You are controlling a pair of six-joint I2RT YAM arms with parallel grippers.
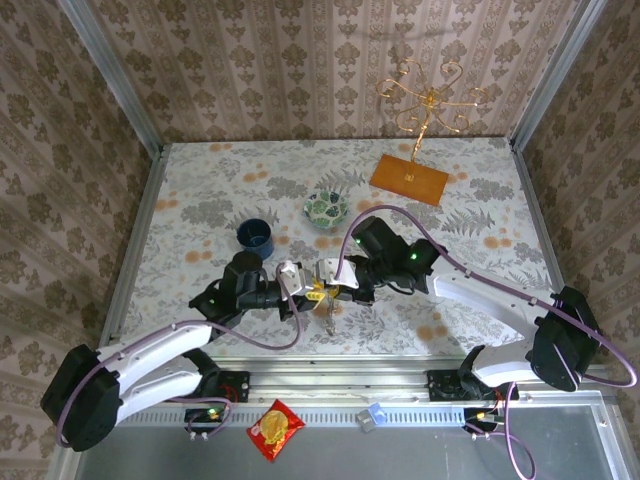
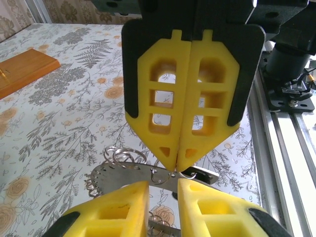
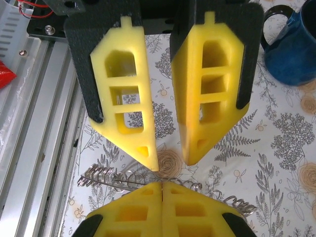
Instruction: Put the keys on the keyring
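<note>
Mid-threading by the look of it, at the near edge of the worktop [image 2: 59, 123].

Reading the right gripper [image 2: 177, 167] as fully closed, jaws pinched on the flat grey strip of the keyring [image 2: 126, 174]. Held between the two arms, apparently clear of the worktop.

Reading the left gripper [image 3: 170, 160] as slightly parted, tips just over the same metal and facing the right's. Nothing visibly clamped in the gap. Contact between those tips and the wire coils [image 2: 123, 155]: can't tell.

Also a thin piece [image 1: 328, 312] dangling under the meeting point, possibly one of the keys. Too small to call.

To do this step well:
- Use the right grip as the vise: rigid, motionless, no wrist roll.
- Work with the left only. Close on the key's head, not the blade, leaving the hole free.
- Find the open end of a coil first, then feed the hole along the wire's own curve, rotating rather than pushing straight.
- Keep strokes short. Expect springy wire to flick a loose key off.
- Stay over the worktop, not the aluminium rail [image 3: 34, 123] just beside it. Awkward recovery after any drop there.
- Watch clearance between the two sets of tips, with very little room to spare.
- Check for a freely hanging key before loosening anything.
</note>
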